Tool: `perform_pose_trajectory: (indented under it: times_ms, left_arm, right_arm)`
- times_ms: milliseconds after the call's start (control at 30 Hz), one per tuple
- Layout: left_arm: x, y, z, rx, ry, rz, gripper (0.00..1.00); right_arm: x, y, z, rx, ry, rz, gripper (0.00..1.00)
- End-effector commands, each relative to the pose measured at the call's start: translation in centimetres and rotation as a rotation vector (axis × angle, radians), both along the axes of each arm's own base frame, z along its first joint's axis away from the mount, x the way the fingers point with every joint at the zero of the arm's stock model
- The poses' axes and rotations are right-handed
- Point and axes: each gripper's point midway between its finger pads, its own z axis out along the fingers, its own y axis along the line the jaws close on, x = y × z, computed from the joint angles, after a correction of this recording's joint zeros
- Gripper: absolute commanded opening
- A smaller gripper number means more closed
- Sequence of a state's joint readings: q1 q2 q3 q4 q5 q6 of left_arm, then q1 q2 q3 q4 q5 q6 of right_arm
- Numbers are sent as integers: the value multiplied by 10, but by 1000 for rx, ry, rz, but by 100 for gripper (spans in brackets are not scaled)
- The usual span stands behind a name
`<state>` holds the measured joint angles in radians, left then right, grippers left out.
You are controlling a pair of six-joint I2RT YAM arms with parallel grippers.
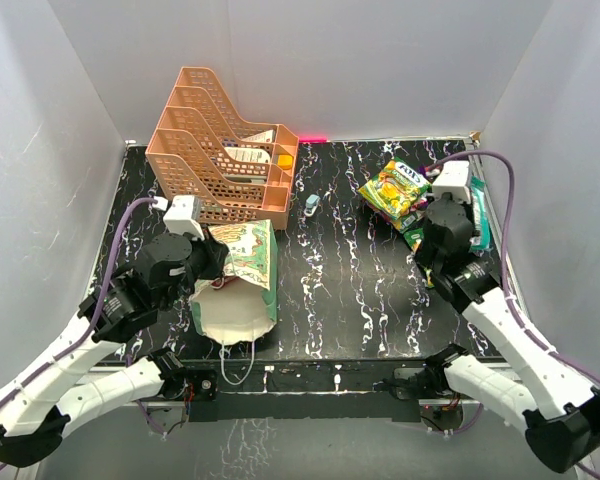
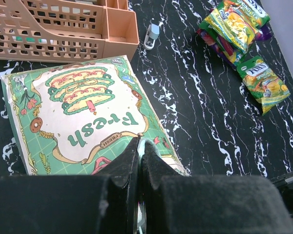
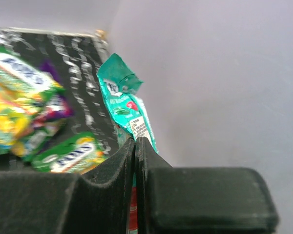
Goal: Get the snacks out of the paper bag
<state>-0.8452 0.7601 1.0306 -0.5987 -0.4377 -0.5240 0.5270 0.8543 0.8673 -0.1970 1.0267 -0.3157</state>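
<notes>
Mint-green paper bag [image 1: 242, 258], printed with a layered sandwich and the word "Fresh". Lies on its side at the near left of the table [image 1: 350, 280], just in front of the orange tray rack [image 1: 215, 150]. Gapes toward the near edge with a cream mouth, a white string handle trailing past the table's edge. Pinched at the upper string handle by the left gripper [image 2: 139, 144], fingers pressed together on a thin pale cord.

Glossy snacks [image 1: 395, 188] at the far right of the table, well apart from the bag: yellow-green packets heaped over a purple one. One crinkled teal packet [image 3: 124, 105] beside the right wall [image 3: 210, 73], clamped between the closed fingers of the right gripper [image 3: 135, 141].

Cannot tell whether anything lies deeper inside the bag; only cream lining on show. Heap's lettering blurred in the right wrist view. Right fingertips hidden under the wrist in the top view.
</notes>
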Motion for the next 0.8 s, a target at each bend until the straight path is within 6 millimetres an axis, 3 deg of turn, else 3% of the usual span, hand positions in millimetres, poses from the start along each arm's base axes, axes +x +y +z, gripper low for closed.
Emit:
perform_pose_trajectory:
  times_ms: [0,133,333,767]
  left_arm:
    - [-2,0,24,-46,-59,-20,0]
    - [-2,-3,28,-43,-76,-46,0]
    - [-2,1,35,-28,-108,-53,0]
    - [-9,10,40,-53,-134,-42,0]
  right_arm:
    - [8,-46,-3,-43,20,-144,7]
    - [21,-72,-33,-56,116,-153,7]
    - [35,-88,-80,-112,277,-135,7]
    - [73,-65,-147,-47,412,-6,7]
